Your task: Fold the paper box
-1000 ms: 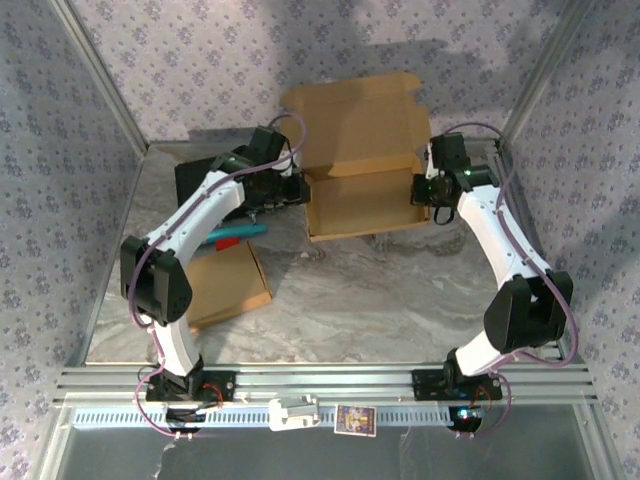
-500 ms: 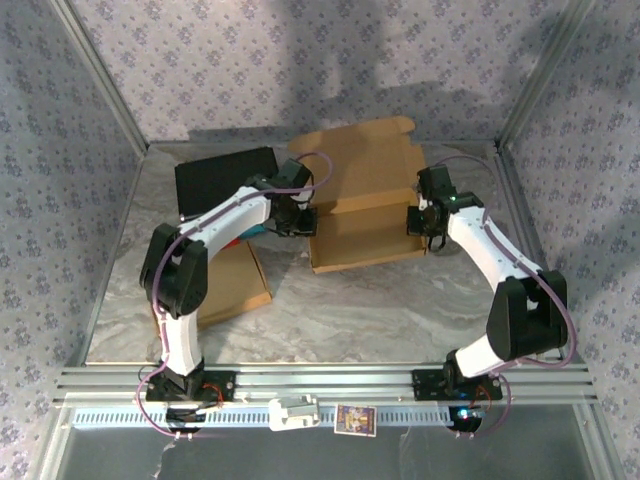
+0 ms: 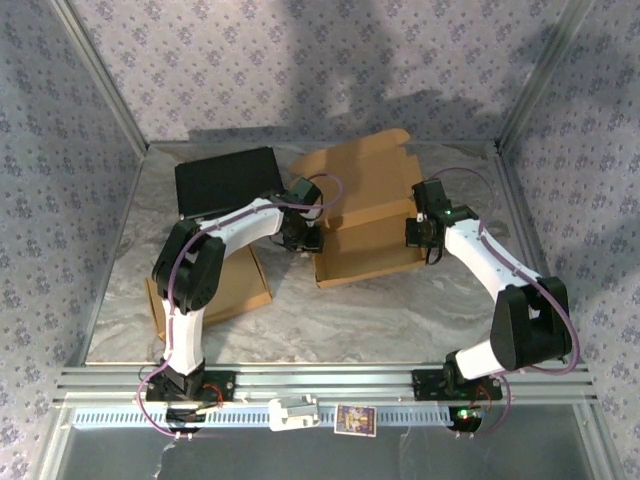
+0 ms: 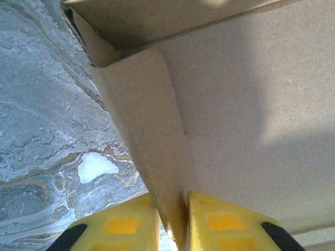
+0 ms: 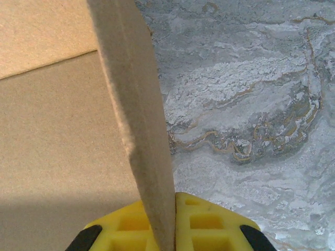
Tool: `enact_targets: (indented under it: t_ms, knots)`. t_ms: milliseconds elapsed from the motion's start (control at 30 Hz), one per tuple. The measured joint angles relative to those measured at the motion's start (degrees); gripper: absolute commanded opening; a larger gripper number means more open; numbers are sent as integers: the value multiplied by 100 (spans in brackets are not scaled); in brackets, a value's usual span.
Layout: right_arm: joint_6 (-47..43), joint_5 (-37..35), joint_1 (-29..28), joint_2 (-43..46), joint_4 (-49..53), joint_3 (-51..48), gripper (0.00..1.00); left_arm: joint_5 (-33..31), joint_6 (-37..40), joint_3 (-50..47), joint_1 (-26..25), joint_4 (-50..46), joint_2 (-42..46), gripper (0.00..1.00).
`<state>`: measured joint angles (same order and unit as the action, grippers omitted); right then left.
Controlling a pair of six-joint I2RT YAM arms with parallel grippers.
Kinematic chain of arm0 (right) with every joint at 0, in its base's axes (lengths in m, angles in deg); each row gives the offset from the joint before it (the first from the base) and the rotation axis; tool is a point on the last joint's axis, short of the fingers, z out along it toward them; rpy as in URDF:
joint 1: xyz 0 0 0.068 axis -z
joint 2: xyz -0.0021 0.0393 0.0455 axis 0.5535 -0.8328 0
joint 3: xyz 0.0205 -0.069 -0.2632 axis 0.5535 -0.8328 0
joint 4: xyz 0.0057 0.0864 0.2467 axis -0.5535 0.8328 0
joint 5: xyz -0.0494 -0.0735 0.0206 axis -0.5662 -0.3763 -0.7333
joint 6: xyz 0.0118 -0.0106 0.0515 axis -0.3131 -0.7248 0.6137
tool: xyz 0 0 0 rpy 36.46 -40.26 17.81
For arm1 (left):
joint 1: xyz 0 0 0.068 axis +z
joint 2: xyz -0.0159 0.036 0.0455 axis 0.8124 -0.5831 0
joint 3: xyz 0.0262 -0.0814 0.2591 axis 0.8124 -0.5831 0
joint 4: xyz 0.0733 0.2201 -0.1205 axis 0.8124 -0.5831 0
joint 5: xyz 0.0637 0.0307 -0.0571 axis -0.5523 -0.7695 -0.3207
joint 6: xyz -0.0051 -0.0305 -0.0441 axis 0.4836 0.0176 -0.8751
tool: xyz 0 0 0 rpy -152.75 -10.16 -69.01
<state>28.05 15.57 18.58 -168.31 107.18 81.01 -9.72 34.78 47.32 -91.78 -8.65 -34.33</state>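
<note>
Marble-patterned table (image 3: 400, 310): dragged toward 6 o'clock to sit just 12 o'clock of centre, the paper box (image 3: 365, 250) has its 3 o'clock wall (image 5: 141, 130) pinched by the right gripper (image 3: 422, 238), while the left gripper (image 3: 303, 237) straddles the 9 o'clock wall (image 4: 152, 146), grip uncertain, with the lid (image 3: 355, 170) lying open toward 12 o'clock, likely ready to be closed.

Brown paper box (image 3: 365, 205), grey marbled table (image 3: 350, 310)

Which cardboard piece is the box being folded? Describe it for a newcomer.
On the marble table, look back-centre between the two arms. The paper box sits there, its raised side flaps between the jaws of the left end effector and right end effector; the other cardboard sheet lies flat under the left arm.
</note>
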Motion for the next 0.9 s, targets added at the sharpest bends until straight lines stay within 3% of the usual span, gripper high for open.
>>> enact_targets:
  t_ms: [167,467,767,900]
  knots:
    - [37,-46,-15,26,-22,-59,0,-87,2,0,-120,-76,-140,22]
    - [87,-173,-146,212,4,-107,0,-501,-184,66,-302,-354,-221,0]
    - [136,-275,-249,352,-15,-251,0,-966,-564,302,-533,-688,-267,4]
    - [205,-273,-234,365,-70,-446,0,-922,-688,426,-538,-789,-374,19]
